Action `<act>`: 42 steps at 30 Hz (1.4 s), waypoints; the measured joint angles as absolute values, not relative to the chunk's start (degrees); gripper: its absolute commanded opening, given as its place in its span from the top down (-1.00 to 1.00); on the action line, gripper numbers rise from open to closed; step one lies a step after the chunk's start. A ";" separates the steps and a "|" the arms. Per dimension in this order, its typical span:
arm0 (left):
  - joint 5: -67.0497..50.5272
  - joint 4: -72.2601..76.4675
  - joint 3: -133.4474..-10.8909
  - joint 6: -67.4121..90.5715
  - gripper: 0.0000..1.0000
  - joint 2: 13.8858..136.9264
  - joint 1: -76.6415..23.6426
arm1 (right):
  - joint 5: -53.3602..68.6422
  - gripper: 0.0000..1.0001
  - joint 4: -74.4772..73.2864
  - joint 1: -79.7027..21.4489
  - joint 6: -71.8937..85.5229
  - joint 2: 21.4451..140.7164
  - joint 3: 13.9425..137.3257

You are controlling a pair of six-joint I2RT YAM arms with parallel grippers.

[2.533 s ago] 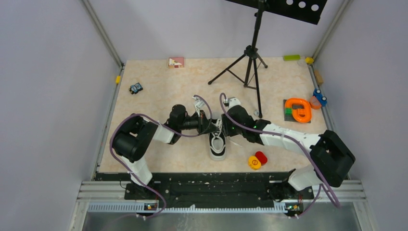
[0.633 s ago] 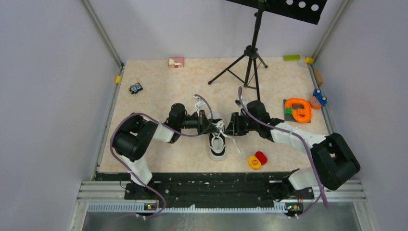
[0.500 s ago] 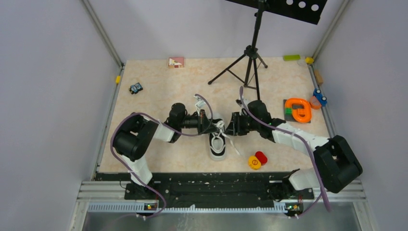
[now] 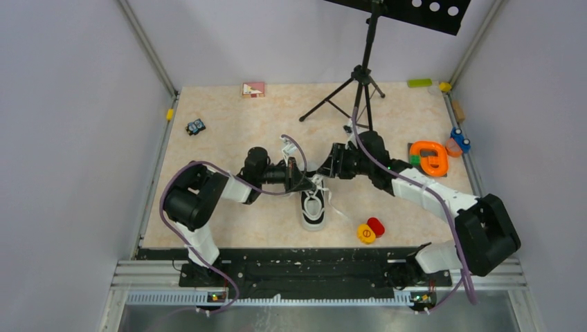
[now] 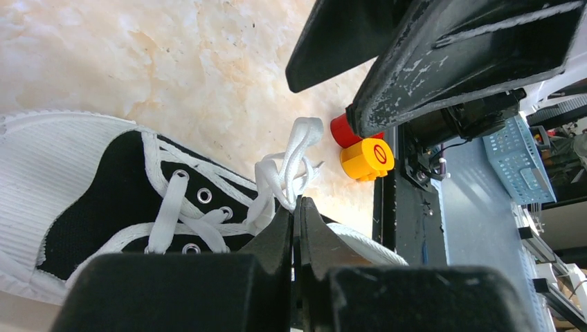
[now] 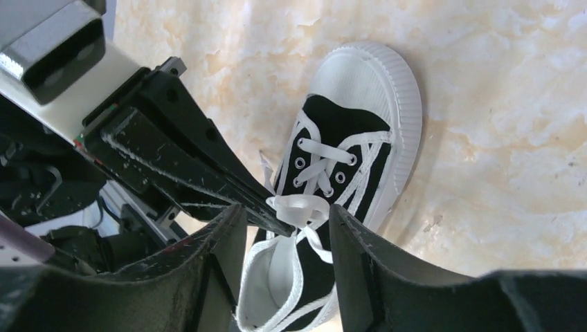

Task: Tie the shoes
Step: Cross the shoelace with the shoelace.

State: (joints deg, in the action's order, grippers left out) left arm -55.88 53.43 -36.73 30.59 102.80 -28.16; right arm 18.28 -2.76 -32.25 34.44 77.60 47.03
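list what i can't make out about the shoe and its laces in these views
Top external: the lace at the eyelets is too small to follow, and it lies partly under the left gripper and right gripper.
Left wrist: the sneaker heel is mostly hidden behind the left gripper's shut fingers.
Right wrist: the heel is cut off by the bottom edge, between the open right fingers.

The shoe [image 4: 313,207] lies centrally on the tabletop [image 4: 228,117], toe seemingly pointing away. The left tool [image 4: 306,181] sits at its left and the right tool [image 4: 331,166] behind-right, both by the laces [image 5: 287,176]. Two discs [image 4: 370,229] lie near-right, a tripod [image 4: 360,83] behind.
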 measured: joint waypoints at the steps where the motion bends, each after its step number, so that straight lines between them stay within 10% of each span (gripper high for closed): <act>1: -55.88 53.30 -36.73 30.48 1.00 102.80 -28.16 | 17.87 -0.10 -2.72 -32.25 35.42 78.06 47.46; 15: -55.88 53.01 -36.73 30.26 1.00 102.80 -28.16 | 14.92 -0.03 -6.96 -35.46 46.24 80.40 48.66; 25: -55.90 53.04 -36.73 30.28 1.00 102.80 -28.16 | 13.69 0.40 -6.39 -36.01 48.14 82.41 48.88; 38: -55.92 53.06 -36.73 30.30 1.00 102.80 -28.16 | 13.17 0.17 -5.34 -36.01 48.23 83.02 50.30; 42: -55.92 53.08 -36.73 30.30 1.00 102.80 -28.16 | 13.08 0.50 -5.21 -36.01 48.16 83.18 51.40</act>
